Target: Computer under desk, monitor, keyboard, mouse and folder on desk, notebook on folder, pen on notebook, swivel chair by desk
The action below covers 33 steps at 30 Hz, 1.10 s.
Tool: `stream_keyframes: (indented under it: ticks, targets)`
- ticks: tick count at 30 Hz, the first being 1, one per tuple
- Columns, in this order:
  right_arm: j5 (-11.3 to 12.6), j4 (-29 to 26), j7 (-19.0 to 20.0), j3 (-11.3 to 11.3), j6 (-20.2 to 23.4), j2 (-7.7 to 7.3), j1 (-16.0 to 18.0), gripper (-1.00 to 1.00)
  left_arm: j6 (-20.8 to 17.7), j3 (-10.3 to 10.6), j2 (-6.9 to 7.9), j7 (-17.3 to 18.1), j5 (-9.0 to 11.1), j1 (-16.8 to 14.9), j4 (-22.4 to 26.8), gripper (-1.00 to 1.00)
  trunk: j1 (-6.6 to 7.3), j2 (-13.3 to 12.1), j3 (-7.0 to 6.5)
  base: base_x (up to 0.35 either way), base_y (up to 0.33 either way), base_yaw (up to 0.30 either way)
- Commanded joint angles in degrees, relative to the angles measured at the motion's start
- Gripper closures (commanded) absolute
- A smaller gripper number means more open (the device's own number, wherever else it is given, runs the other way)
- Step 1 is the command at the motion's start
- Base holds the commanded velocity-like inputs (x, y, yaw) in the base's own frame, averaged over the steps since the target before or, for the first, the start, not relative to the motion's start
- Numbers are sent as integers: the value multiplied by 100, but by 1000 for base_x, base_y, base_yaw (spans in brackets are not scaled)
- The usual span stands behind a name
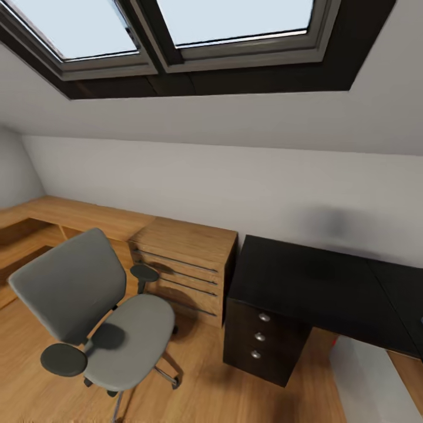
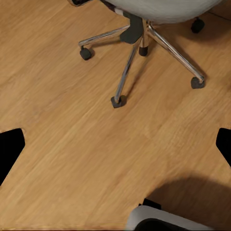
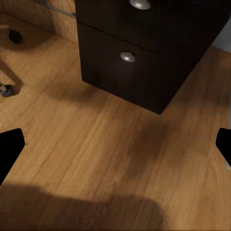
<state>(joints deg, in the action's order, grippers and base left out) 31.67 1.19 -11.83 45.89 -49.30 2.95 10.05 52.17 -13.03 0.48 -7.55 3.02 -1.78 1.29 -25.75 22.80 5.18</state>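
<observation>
Standing at the lower left of the head view, the swivel chair (image 1: 100, 320) is turned with its grey back toward the left edge and its seat toward the middle, both black armrests showing and its seat bare. Its chrome star base (image 2: 139, 48) and castors rest on the wooden floor (image 2: 96, 144), with open boards all round the legs. A strip of floor separates the chair from the counter (image 1: 317, 288), the long black desk that runs from the centre to the right edge of the head view; its top surface is dark and bare as far as the frame shows. The drawer block (image 1: 261, 338) with silver knobs stands under the counter's left end, and the right wrist view shows its lower drawers (image 3: 127, 62) over shadowed floor. Just left of the counter, touching or nearly so, sits a light wooden dresser (image 1: 188, 270), and a low wooden ledge (image 1: 70, 214) continues to the left edge.

Both end effectors are spread open: dark fingertips (image 2: 9, 149) at the far sides of the left wrist view, and fingertips (image 3: 9, 149) likewise in the right, nothing between them.

A white sloped wall (image 1: 235, 176) rises behind, with skylights (image 1: 176, 29) across the top.
</observation>
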Motion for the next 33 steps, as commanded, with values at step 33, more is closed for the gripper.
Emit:
stream_keyframes:
  ticks: [33]
  targets:
    - [8,12,-31,42,190,13,6,-100,-686,49,-48,41,23,-6,-1,-100,-3,12,24,-99,0,225]
